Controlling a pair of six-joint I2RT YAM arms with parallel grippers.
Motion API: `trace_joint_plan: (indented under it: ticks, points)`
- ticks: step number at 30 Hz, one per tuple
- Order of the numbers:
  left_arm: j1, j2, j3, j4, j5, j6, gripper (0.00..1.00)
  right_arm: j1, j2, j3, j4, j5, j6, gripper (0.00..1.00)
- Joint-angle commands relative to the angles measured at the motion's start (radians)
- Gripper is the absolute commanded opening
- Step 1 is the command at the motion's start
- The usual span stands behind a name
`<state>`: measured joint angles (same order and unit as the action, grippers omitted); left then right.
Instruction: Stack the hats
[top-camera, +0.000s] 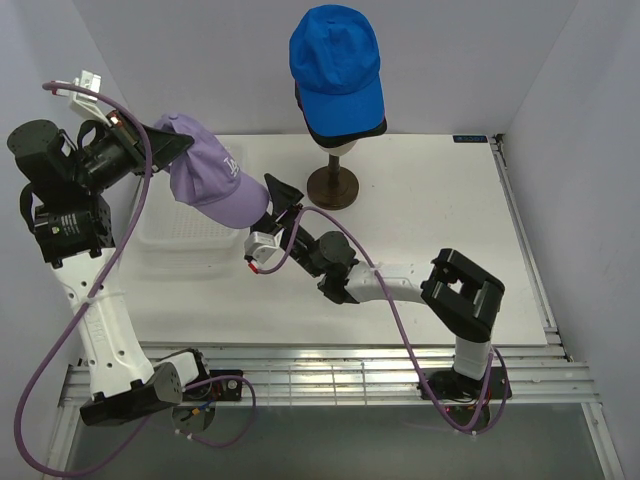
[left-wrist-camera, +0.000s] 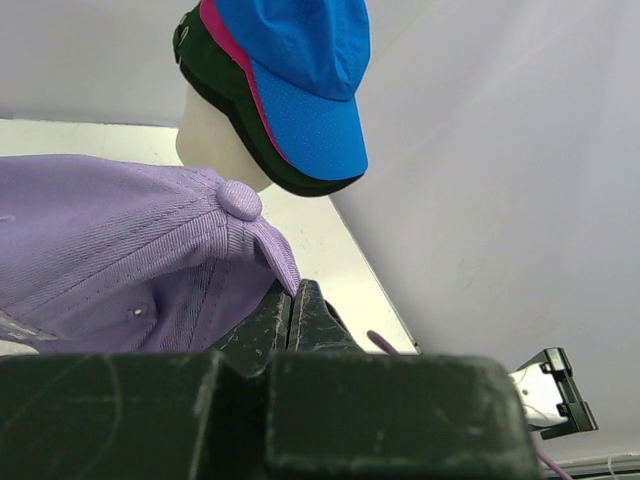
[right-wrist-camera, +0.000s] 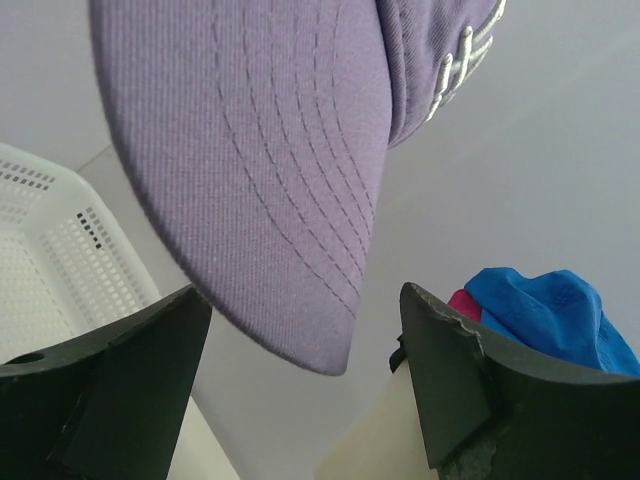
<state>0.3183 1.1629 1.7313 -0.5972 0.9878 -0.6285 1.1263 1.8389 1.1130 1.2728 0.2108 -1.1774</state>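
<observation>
My left gripper (left-wrist-camera: 293, 300) is clamped on the rear of the lavender cap (top-camera: 205, 170), holding it aloft left of the bright blue cap (top-camera: 335, 65) topping the mannequin head (top-camera: 345, 148), while my right gripper (top-camera: 285, 200) stands wide open beneath the brim, apparently ready to guide it.

Overhead, wrist close-ups; common lavender cap (top-camera: 210, 175)

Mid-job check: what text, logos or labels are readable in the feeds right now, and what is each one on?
Lavender cap, white stitched logo: only partly in view, not readable for sure.
Blue label at the far edge of the table: too small to read.
Blue cap on the mannequin head: no text shows.
Nothing else carries writing.
</observation>
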Motion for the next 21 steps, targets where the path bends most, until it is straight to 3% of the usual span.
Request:
trace_joint_plan:
  ticks: [1,4,5,7,9,12,15,16,19,20,21]
  points:
    - [-0.001,-0.026,-0.001,0.01,0.008,0.006,0.0,0.009,-0.05,0.015,0.425,-0.007,0.03,0.75]
    - [-0.001,-0.023,-0.013,0.011,-0.001,0.015,0.0,0.015,-0.082,-0.025,0.413,-0.04,0.064,0.66]
    - [-0.001,-0.022,-0.028,0.01,-0.003,0.016,0.0,0.016,-0.093,-0.039,0.412,-0.048,0.071,0.5]
    - [-0.001,-0.019,-0.048,0.013,-0.018,0.03,0.0,0.018,-0.128,-0.091,0.408,-0.068,0.103,0.34]
    - [-0.001,-0.019,-0.085,0.013,-0.046,0.055,0.0,0.02,-0.158,-0.126,0.392,-0.074,0.125,0.09]
    - [-0.001,-0.011,-0.142,0.011,-0.069,0.095,0.0,0.023,-0.242,-0.206,0.323,-0.097,0.156,0.08]
    - [-0.001,-0.003,-0.208,0.008,-0.084,0.16,0.0,0.023,-0.384,-0.255,0.052,-0.107,0.26,0.08]
    - [-0.001,0.003,-0.219,-0.001,-0.075,0.188,0.0,0.023,-0.465,-0.248,-0.21,-0.094,0.301,0.08]
    - [-0.001,0.041,-0.231,-0.082,-0.074,0.329,0.39,0.017,-0.567,-0.13,-0.644,-0.056,0.481,0.08]
    - [-0.001,0.049,-0.23,-0.105,-0.066,0.364,0.59,0.013,-0.584,-0.083,-0.846,-0.029,0.517,0.08]
    - [-0.001,0.057,-0.223,-0.151,-0.06,0.436,0.69,0.004,-0.605,-0.064,-0.936,-0.007,0.585,0.08]
